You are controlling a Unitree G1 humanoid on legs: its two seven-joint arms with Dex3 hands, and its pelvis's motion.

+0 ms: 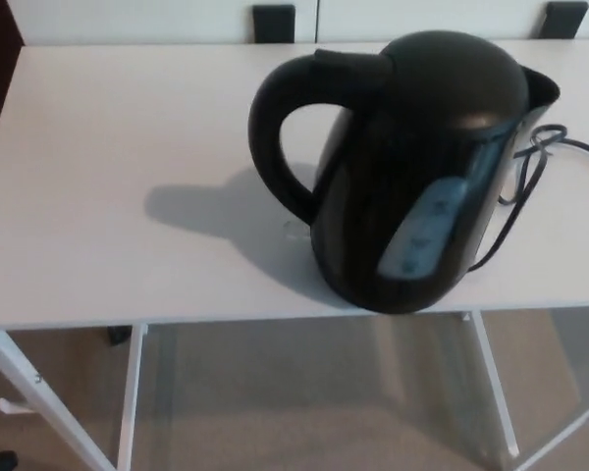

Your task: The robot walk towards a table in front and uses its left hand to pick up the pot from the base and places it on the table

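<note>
A black electric kettle, the pot (412, 167), stands upright near the front edge of the white table (108, 167). Its loop handle (280, 128) points to the left and its spout to the right. A pale blue water window runs down its front side. The base is hidden under the pot, so I cannot make it out. Neither of my hands shows in the head view.
A black power cord (530, 167) loops on the table just right of the pot. White table legs (128, 402) and beige floor show below the front edge. Two dark blocks (273, 22) sit at the wall behind the table.
</note>
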